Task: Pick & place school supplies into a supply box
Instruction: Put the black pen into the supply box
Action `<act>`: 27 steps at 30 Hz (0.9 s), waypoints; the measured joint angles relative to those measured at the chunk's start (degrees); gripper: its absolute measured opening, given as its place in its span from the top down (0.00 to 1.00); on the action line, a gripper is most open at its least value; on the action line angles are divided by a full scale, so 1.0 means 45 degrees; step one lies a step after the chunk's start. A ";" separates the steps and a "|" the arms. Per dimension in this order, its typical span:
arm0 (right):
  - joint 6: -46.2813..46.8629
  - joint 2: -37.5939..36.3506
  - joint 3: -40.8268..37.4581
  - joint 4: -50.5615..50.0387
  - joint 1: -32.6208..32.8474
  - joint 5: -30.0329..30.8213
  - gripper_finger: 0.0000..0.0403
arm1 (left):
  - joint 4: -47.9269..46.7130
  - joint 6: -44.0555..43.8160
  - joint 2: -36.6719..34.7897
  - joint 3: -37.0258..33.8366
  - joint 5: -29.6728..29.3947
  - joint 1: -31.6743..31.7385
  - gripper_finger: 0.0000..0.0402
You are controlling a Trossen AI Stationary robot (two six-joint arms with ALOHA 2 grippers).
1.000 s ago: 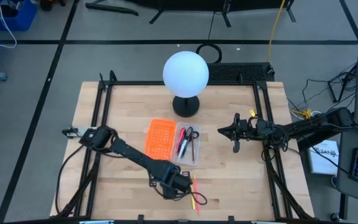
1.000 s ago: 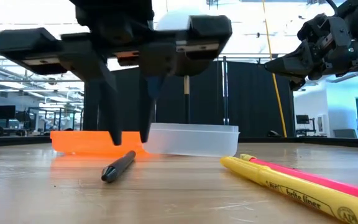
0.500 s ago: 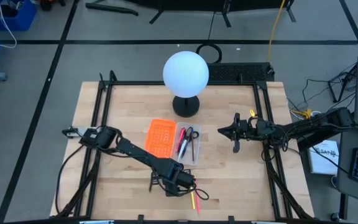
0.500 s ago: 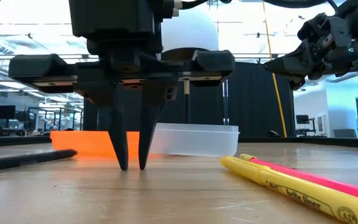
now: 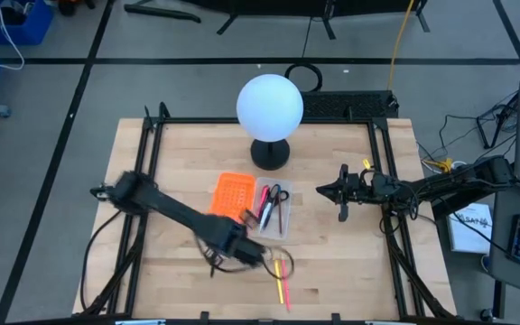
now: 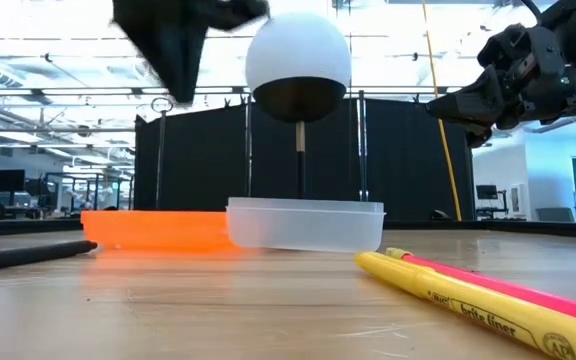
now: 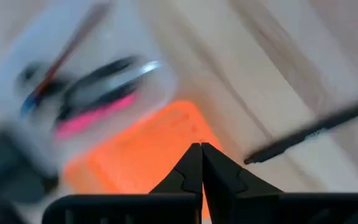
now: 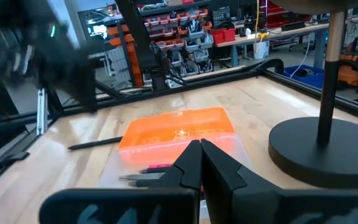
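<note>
The supply box (image 5: 273, 213), a clear tray, holds small scissors (image 5: 276, 193) and a few pens. My left gripper (image 7: 201, 149) is shut on nothing, raised above the table near the box's near-left corner (image 5: 242, 248). A black pen (image 6: 28, 256) lies flat on the wood, apart from the gripper (image 7: 316, 129). A yellow highlighter (image 6: 468, 300) and a pink pen (image 6: 513, 285) lie side by side near the front edge (image 5: 283, 278). My right gripper (image 5: 321, 190) waits, shut and level, right of the box (image 8: 199, 146).
An orange perforated panel (image 5: 233, 199) lies against the box's left side. A lamp with a white globe (image 5: 270, 106) stands on a black round base (image 5: 270, 153) behind the box. Black frame rails (image 5: 147, 181) run along the table's left and right sides.
My left gripper has shut at the table without catching the black pen, which slid toward the table's left. Then the gripper rose, rolled about its own line and went toward the orange panel, empty.
</note>
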 joint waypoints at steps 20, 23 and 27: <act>0.1069 0.0000 0.0000 0.0932 0.0000 0.0006 1.00 | 0.4563 -1.9753 -0.3775 -0.6605 0.0935 -0.1792 0.81; 0.1040 0.0000 0.0000 0.1088 0.0000 0.0010 1.00 | 0.5471 -1.9980 -0.3573 -0.7004 0.1385 -0.1720 0.73; 0.1064 0.0000 0.0000 0.1084 0.0000 -0.0012 1.00 | 0.6017 -2.0004 -0.3172 -0.7137 0.1676 -0.1632 0.63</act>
